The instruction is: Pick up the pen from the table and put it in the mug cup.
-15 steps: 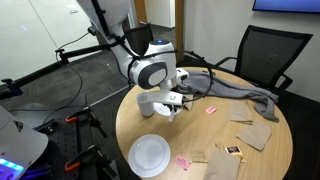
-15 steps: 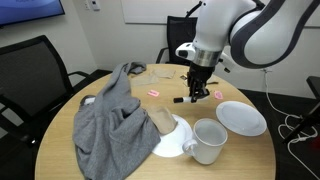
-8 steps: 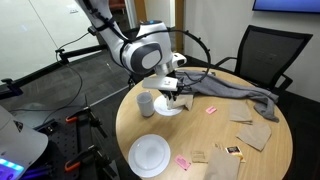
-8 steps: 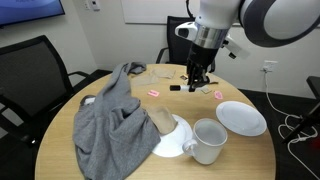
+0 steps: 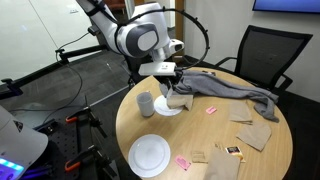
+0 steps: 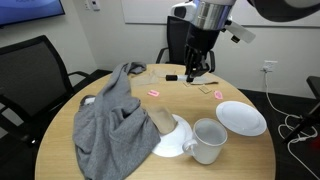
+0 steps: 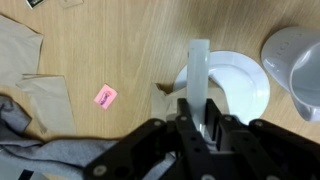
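table (image 5: 205, 135): round, light wood
grey cloth (image 5: 228, 90): crumpled heap
mug cup (image 5: 146, 104): upright, beside white dish (image 5: 168, 111)
white plate (image 5: 150, 155): near edge
pink scraps (image 5: 184, 161): scattered

- Table (image 7: 120, 40): pale wood grain, matt.
- Pen (image 7: 198, 65): smooth white plastic.
- Saucer (image 7: 250, 85): glossy white glaze.
- Grey cloth (image 6: 105, 120): soft, creased fabric.
- Gripper (image 7: 200, 118): matt black fingers.
- Mug (image 5: 146, 104): smooth, white.
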Controlling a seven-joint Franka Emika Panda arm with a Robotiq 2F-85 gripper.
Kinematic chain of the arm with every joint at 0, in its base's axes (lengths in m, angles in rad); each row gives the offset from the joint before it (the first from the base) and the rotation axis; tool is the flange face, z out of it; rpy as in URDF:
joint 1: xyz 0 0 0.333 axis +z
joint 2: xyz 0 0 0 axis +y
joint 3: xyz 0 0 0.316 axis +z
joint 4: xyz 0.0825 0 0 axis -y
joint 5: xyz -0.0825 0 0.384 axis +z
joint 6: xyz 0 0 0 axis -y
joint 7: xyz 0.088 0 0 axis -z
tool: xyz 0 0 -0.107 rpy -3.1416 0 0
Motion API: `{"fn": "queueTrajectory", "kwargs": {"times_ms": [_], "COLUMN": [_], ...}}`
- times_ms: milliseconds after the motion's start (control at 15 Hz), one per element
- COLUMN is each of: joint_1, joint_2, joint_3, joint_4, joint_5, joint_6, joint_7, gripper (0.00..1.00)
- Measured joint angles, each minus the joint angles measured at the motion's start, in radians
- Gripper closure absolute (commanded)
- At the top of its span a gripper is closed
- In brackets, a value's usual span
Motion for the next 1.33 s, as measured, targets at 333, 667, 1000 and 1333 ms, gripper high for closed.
{"fn": "queueTrajectory", "kwargs": {"times_ms": [333, 667, 1000, 1333], "joint_1": [-0.001, -0.011, -0.144, -0.332], "joint_2": [0.013, 0.019, 0.068, 0.143], "joint_3": [-0.001, 0.015, 0.182, 0.384], "joint_4": [0.001, 0.001, 0.014, 0.058], "joint_5": [0.000, 0.008, 0.100, 0.203], "joint_6": [0.000, 0.005, 0.043, 0.043], "joint_7": [0.000, -0.021, -0.201, -0.428], "gripper": [0.80, 0.95, 0.95, 0.95]}}
